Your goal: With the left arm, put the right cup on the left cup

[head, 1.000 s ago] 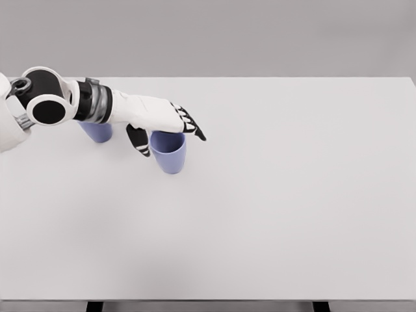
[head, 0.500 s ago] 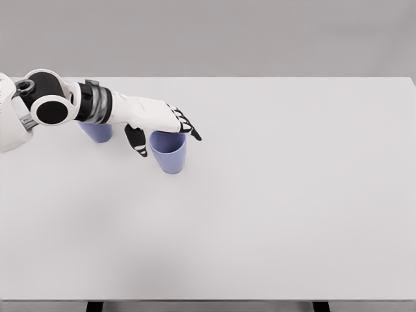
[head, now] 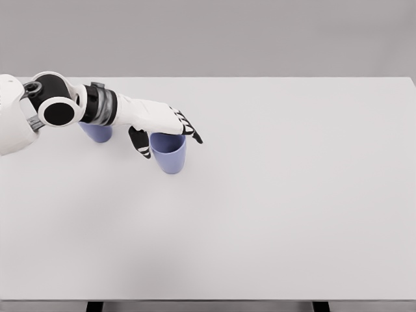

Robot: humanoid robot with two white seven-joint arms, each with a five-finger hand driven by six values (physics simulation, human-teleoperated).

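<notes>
Right cup sits under my left hand, fingers spread, gripping nothing; my forearm half-hides the left cup.

**No readable text anywhere**

No lettering, label, brand mark, number or sign can be read in the head view. The two blue cups carry no print, the white arm shows only plain black and white surfaces, and the worktop is unmarked.
</notes>
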